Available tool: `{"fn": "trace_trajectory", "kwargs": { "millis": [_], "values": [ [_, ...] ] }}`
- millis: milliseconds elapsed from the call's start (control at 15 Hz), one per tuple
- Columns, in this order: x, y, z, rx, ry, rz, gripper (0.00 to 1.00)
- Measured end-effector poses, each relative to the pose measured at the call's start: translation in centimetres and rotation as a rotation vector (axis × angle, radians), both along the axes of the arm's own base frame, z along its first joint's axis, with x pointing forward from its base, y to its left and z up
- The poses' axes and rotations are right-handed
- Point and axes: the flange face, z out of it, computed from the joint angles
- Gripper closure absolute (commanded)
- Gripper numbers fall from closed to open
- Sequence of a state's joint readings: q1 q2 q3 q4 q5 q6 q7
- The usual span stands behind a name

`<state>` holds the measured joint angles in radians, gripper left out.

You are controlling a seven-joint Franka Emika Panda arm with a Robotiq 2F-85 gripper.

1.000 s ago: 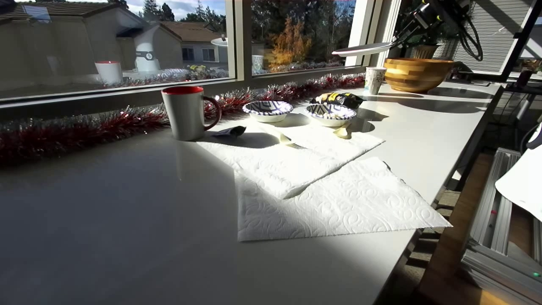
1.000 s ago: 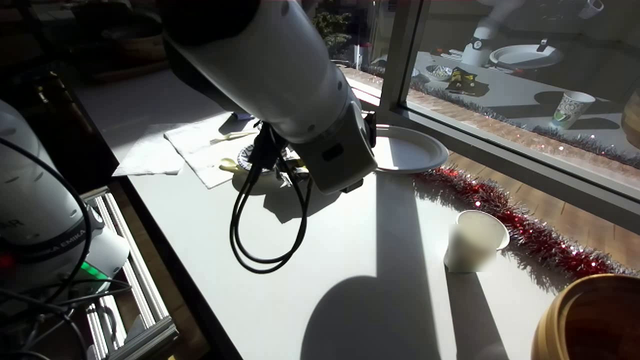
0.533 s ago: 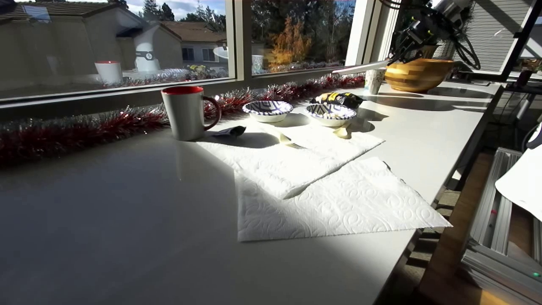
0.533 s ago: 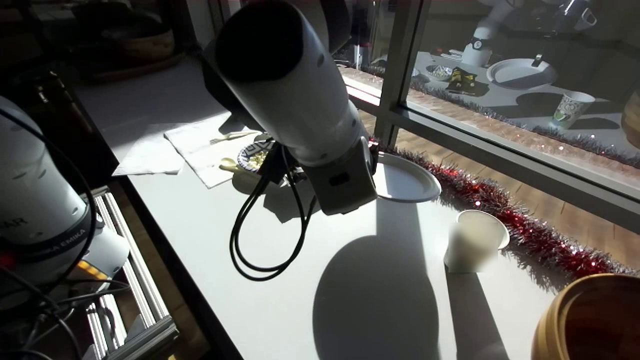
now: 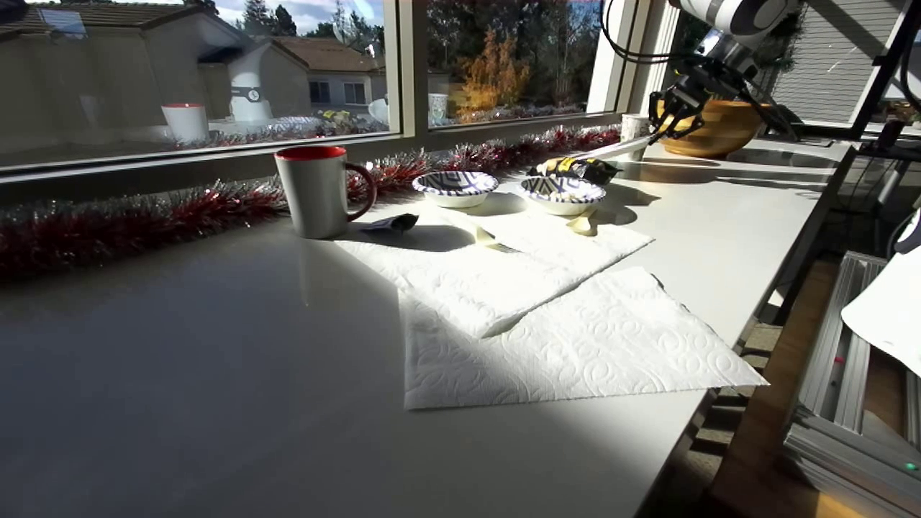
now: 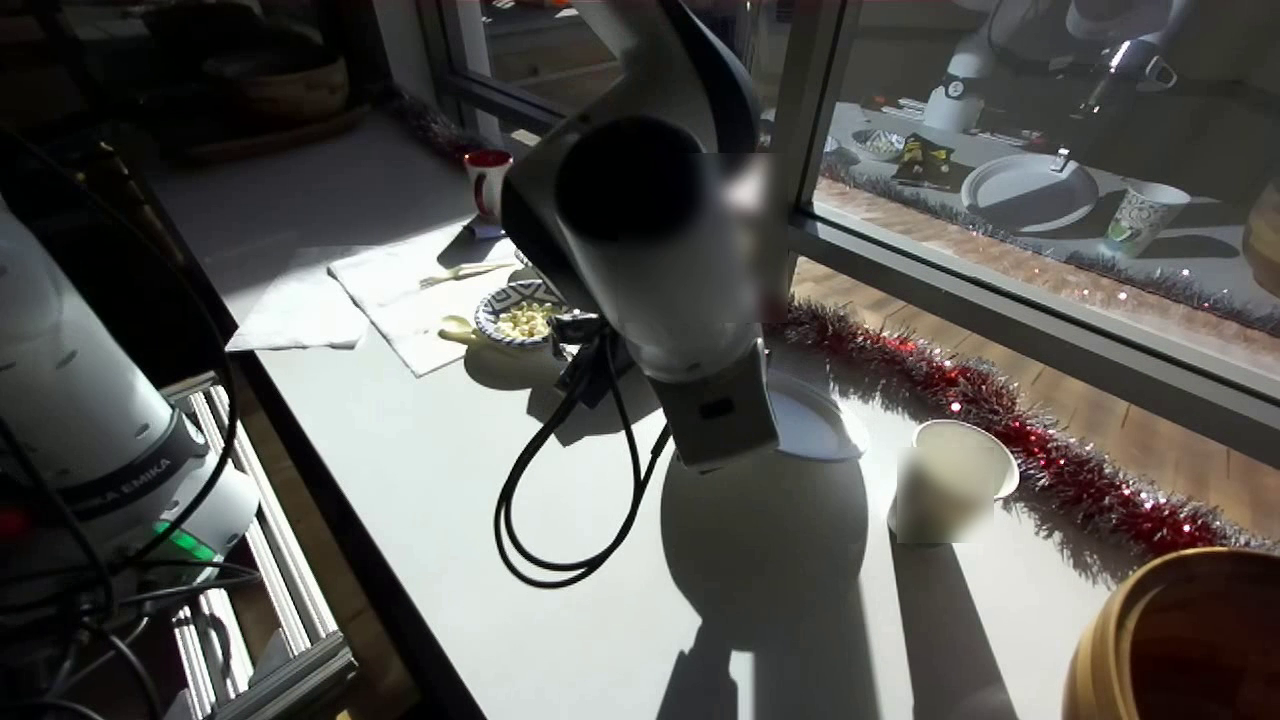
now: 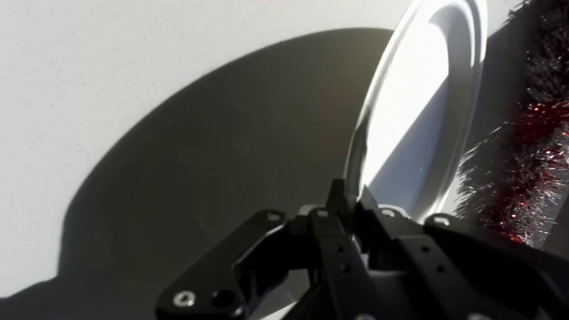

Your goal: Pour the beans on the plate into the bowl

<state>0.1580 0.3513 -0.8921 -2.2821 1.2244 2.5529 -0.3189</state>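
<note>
The black two-fingered gripper [image 7: 352,203] pinches the round white plate [image 7: 418,111] with the shallow rim by its edge; from that grip the plate runs up toward the upper right of the wrist view. Over the past second it comes lower in both exterior views. At the upper right of an exterior view it now slants, nearly edge-on, in front of the patterned paper cup [image 5: 633,128] and beyond the black-and-yellow snack bag [image 5: 575,170]. Its round shadow [image 7: 222,146] draws nearer to it too; whether the plate's lower edge touches the white tabletop [image 6: 420,460] cannot be told.

No heap of dark beans shows on the plate's visible face. With the bare plate sinking like this, the pour looks finished and setting down looks like the step in hand, though nothing here proves where the beans lie.

Farther out, in the upper middle of an exterior view, sits the small low round bowl [image 5: 455,191] with a pale rim and navy-patterned inside, probably the one meant; its depth is hidden, so whether it holds the beans cannot be told. Just beside it, a similar patterned bowl [image 5: 561,207] holds pale pieces [image 6: 525,320], not dark ones. The large golden-brown wooden bowl [image 5: 727,129] stands behind the gripper at the upper right. The next move probably calls for an even descent, with release only once the plate rests flat, clear of the cup.
</note>
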Motion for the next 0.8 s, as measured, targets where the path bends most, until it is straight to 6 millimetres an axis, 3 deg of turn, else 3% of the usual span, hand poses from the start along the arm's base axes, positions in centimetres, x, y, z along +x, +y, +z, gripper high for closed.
{"fn": "trace_trajectory", "kwargs": {
  "millis": [133,333,600,800],
  "values": [
    [0.7,-0.8,-1.4,-0.007,0.017,0.003,0.49],
    [1.3,-1.8,-1.5,-0.060,0.057,0.034,0.29],
    [2.2,-1.6,1.3,-0.171,0.149,0.124,0.02],
    [2.3,0.1,4.0,-0.260,0.219,0.279,0.00]
  ]
}}
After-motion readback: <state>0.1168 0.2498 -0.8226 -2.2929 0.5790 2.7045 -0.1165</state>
